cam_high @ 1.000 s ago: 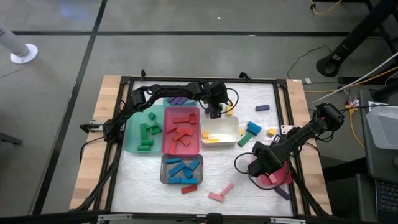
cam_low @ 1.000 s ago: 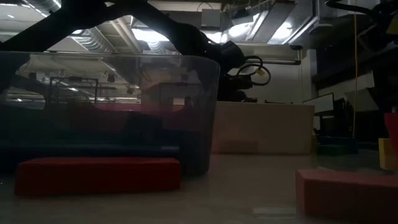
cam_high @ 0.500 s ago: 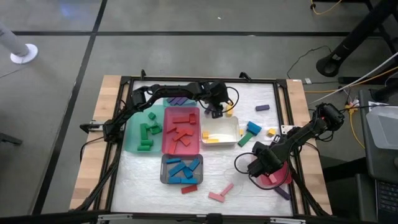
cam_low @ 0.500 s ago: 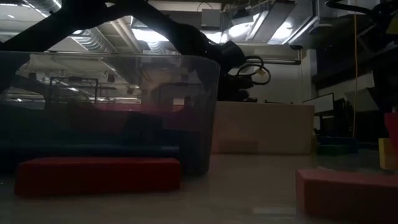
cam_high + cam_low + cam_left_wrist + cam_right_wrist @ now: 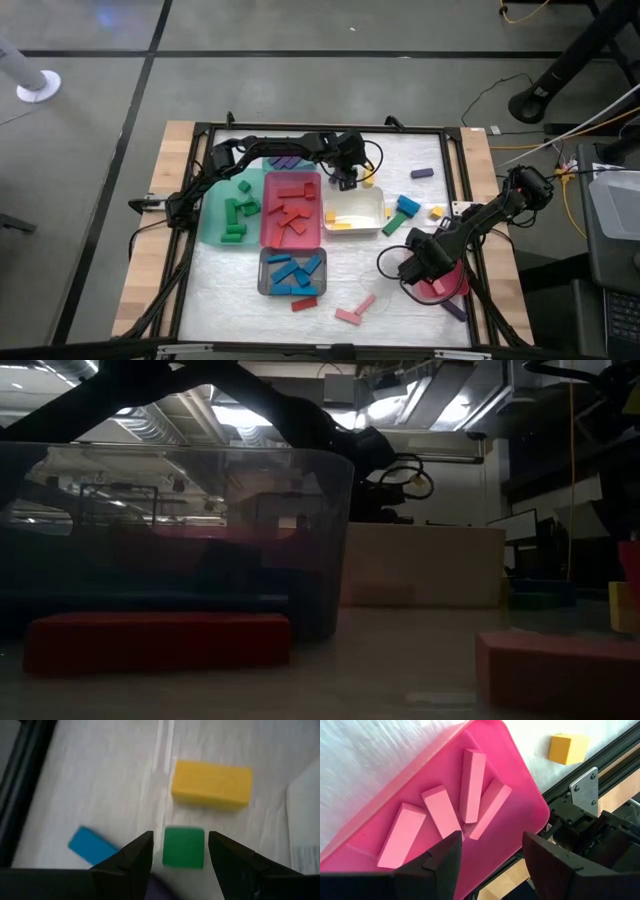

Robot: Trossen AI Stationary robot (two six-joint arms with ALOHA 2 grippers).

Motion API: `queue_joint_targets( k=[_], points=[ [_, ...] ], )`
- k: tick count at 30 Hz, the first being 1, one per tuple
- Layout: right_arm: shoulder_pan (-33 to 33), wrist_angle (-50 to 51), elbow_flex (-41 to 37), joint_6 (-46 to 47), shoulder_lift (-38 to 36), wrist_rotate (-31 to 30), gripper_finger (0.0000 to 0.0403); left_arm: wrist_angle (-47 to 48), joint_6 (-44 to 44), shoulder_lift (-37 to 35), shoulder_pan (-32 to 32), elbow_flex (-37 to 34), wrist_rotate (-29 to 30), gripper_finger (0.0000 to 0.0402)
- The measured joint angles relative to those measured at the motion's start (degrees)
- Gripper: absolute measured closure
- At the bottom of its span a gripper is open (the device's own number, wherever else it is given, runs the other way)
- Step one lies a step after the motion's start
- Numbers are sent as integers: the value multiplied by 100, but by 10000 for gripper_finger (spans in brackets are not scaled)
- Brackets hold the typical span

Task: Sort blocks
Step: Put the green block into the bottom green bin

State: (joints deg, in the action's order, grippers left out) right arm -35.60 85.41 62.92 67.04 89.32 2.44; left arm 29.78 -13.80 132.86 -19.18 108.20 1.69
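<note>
Left pincer (image 5: 176,851) hovers open and empty astride the green block (image 5: 183,847); the adjacent yellow block (image 5: 211,784) apparently risks displacement if descent drifts. Right pincer (image 5: 487,851) open, empty, above pink tray (image 5: 520,800).

A green tray (image 5: 213,215), red tray (image 5: 266,222), white tray (image 5: 372,205) and grey tray (image 5: 263,272) are set together mid-table; a pink tray (image 5: 517,805) is placed at the right edge.

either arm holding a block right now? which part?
Nothing is held. Left gripper is open, its jaws either side of a green block without gripping it. Right gripper is open above the pink tray.
</note>
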Motion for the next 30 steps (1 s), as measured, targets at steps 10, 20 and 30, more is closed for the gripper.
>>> queue_joint_targets(
  k=[10, 20, 30],
  points=[
    [-1, -4, 1, 14, 0, -26, 194, 594, 513, 56, 131, 11, -92, 222],
    [-1, -9, 2, 20, 0, -31, 194, 169, 789, 197, 20, -10, -96, 222],
    [-1, -30, 2, 20, 0, -37, 194, 193, 1150, 177, 126, 0, -112, 222]
  ],
)
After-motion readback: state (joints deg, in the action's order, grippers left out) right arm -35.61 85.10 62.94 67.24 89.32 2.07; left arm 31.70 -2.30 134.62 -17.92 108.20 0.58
